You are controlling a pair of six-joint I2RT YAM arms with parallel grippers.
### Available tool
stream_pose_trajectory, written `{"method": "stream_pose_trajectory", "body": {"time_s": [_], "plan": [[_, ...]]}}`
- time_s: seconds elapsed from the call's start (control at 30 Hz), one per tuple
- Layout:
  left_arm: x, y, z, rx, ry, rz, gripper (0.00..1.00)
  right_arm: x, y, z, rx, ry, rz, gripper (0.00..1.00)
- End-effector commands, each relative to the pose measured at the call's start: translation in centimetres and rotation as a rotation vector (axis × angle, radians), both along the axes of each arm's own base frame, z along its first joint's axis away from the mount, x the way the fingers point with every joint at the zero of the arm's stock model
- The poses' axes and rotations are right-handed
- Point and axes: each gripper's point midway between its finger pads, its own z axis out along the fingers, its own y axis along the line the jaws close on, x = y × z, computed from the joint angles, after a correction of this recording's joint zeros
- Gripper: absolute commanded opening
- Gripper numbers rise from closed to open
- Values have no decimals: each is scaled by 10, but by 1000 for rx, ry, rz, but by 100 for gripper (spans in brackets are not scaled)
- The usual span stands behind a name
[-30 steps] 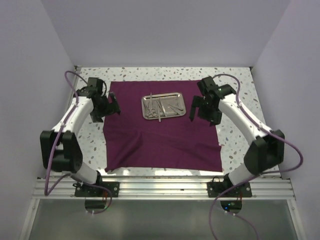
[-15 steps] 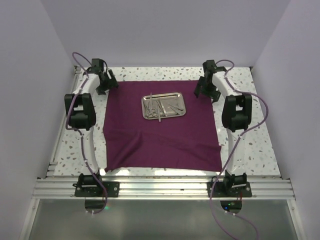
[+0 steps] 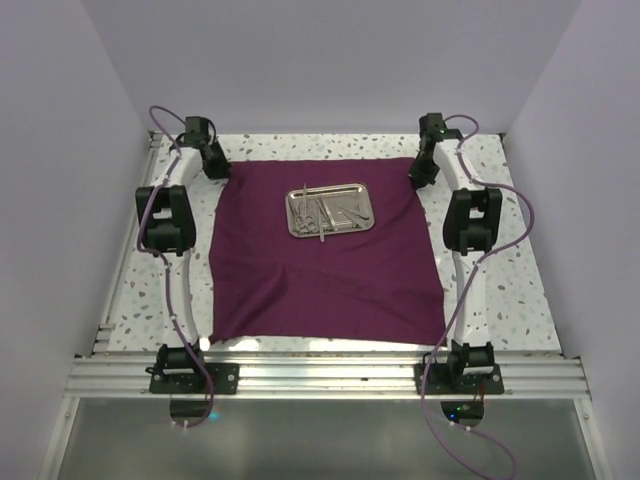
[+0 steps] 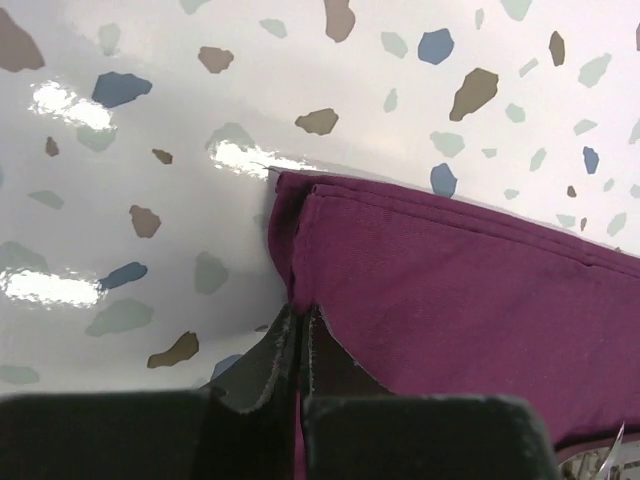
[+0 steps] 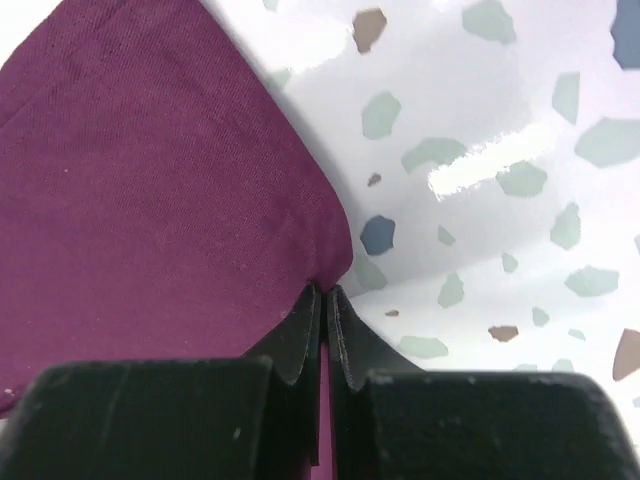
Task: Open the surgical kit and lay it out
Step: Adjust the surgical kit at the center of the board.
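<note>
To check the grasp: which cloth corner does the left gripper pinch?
The far-left corner of the purple cloth: the left gripper is shut on it. The right gripper pinches the far-right one; both near corners lie free.

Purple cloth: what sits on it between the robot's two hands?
Top view: a small shiny steel tray of slim silver instruments rests on the dark purple cloth there.

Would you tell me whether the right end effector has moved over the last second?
Yes, the right end effector went from beside the tray out to the cloth's far corner.
</note>
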Motion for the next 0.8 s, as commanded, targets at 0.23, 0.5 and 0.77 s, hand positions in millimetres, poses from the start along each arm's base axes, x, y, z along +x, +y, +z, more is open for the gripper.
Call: {"method": "stream_pose_trajectory", "body": {"time_s": [0.23, 0.5, 0.77], "plan": [[55, 26, 20, -35, -130, 111, 0, 71, 2, -20, 183, -185, -102, 0], [60, 46, 49, -42, -208, 138, 12, 49, -15, -16, 123, -122, -124, 39], [16, 39, 115, -12, -240, 90, 100, -10, -41, 73, -22, -146, -165, 89]]}}
